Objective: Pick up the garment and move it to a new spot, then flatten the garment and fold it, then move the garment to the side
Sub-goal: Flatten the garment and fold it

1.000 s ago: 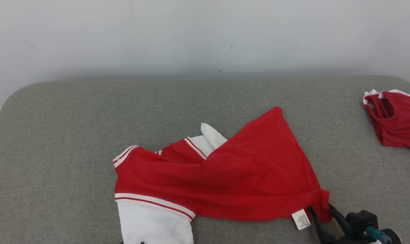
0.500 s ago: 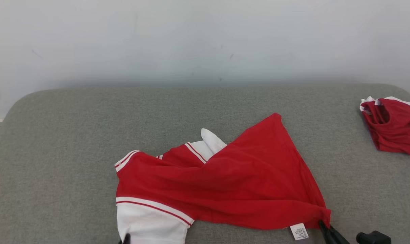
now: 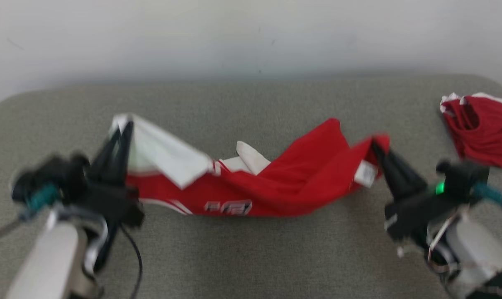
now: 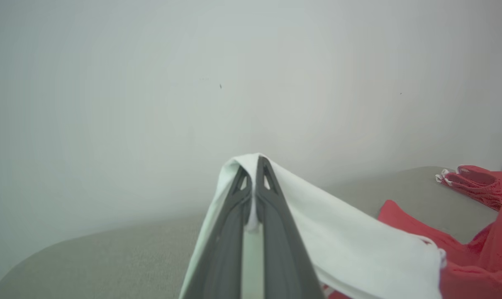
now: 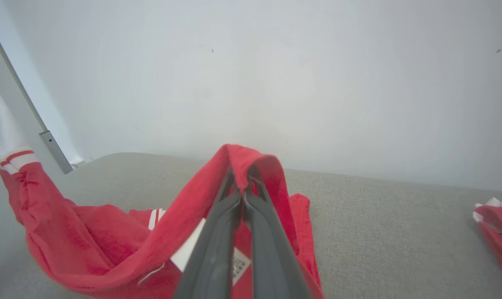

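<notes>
Garment [image 3: 300,182], red with white sleeves, strung between both grippers over the grey cushion [image 3: 251,257], ends lifted, middle sagging down to the fabric. Left gripper [image 3: 124,124] clamped narrow on a white sleeve end. Right gripper [image 3: 375,143] pinched tight on a red corner, just beside the white care label [image 3: 365,172].

Head view blurred, but giving the whole span from end to end, plus a white printed mark [image 3: 228,207] on the low red edge. Left wrist view closer in: fingers [image 4: 276,232] pressed together, white cloth folded over their tips, red body off to the right. Right wrist view: red hem draped over the closed tips, label hanging just behind them, far white sleeve raised at the left edge, and a grey metal strip [image 5: 47,139] slanting against the wall.

Plain pale wall [image 3: 251,37] behind the cushion's rounded back edge. Second garment [image 3: 483,128], also red and white, bunched at the far right of the cushion, well apart from the held one.
</notes>
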Robot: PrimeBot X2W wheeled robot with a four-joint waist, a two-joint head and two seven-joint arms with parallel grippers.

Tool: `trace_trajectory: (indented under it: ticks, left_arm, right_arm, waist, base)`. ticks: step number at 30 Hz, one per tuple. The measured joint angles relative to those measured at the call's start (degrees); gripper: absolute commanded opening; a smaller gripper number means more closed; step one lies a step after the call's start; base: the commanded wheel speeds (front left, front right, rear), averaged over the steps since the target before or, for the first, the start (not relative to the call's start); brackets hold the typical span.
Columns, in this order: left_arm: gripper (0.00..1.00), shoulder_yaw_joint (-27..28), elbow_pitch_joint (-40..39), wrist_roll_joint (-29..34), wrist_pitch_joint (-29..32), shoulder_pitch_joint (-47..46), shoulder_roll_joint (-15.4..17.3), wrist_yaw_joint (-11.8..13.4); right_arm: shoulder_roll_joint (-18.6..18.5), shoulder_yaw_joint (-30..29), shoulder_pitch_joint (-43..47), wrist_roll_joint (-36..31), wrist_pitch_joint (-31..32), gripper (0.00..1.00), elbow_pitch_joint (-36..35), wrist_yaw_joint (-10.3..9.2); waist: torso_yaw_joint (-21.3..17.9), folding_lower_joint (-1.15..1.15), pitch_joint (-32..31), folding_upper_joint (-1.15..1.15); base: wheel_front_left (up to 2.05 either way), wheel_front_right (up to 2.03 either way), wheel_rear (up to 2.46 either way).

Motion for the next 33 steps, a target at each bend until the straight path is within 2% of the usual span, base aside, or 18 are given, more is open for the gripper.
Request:
trace_trajectory:
  ticks: [3, 7, 12, 15, 20, 25, 29, 33]
  left_arm:
    - [0.0, -2.1, -0.2, -2.1, 3.4, -11.8, 3.0, 0.0]
    - [0.0, -3.7, 2.7, -4.9, 6.4, -28.0, 4.7, 0.0]
    - [0.0, -2.3, 11.2, -8.6, 8.1, -46.7, 4.4, 0.0]
    - [0.0, -2.0, 16.3, -8.4, 7.6, -56.7, 4.2, 0.0]
    - [0.0, -2.6, 23.7, -7.8, 5.7, -71.2, 4.0, 0.0]
    - [0.0, -4.6, 28.9, -6.8, 3.1, -81.4, 3.2, 0.0]
    - [0.0, -6.8, 32.2, -6.5, 2.0, -85.6, 1.9, 0.0]
    - [0.0, -8.4, 35.0, -6.8, 1.1, -89.4, 1.9, 0.0]
  right_arm:
    - [-0.8, 0.6, -10.4, 3.4, 2.0, 0.0, 0.2, 0.0]
    - [-1.9, 0.7, -24.6, 8.1, 5.2, 0.0, 2.3, 0.0]
    - [-2.1, 0.0, -42.7, 13.2, 9.1, 0.0, 7.1, 0.0]
    - [-1.0, -0.5, -52.6, 15.7, 10.7, 0.0, 10.9, 0.0]
    - [0.5, 0.8, -66.6, 16.2, 11.9, 0.0, 17.6, 0.0]
    - [0.9, 2.0, -76.9, 16.0, 11.5, 0.0, 23.3, 0.0]
    - [0.8, 3.4, -82.7, 16.0, 11.0, 0.0, 27.0, 0.0]
    - [1.1, 5.7, -86.3, 16.1, 10.4, 0.0, 29.0, 0.0]
  waist:
    - [-0.2, 0.01, 2.9, 0.0]
    - [-0.4, 0.02, 7.6, 0.01]
    - [-0.6, 0.03, 14.1, 0.01]
    - [-0.7, 0.03, 18.0, 0.01]
    - [-1.0, 0.03, 23.8, 0.02]
    - [-1.2, 0.01, 28.2, 0.02]
    - [-0.9, 0.02, 30.3, 0.02]
    - [-0.5, 0.0, 31.5, 0.01]
  base:
    - [0.0, 0.0, 0.0]
    - [0.0, 0.0, 0.0]
    - [0.0, 0.0, 0.0]
    - [0.0, 0.0, 0.0]
    - [0.0, 0.0, 0.0]
    - [0.0, 0.0, 0.0]
    - [0.0, 0.0, 0.0]
    - [0.0, 0.0, 0.0]
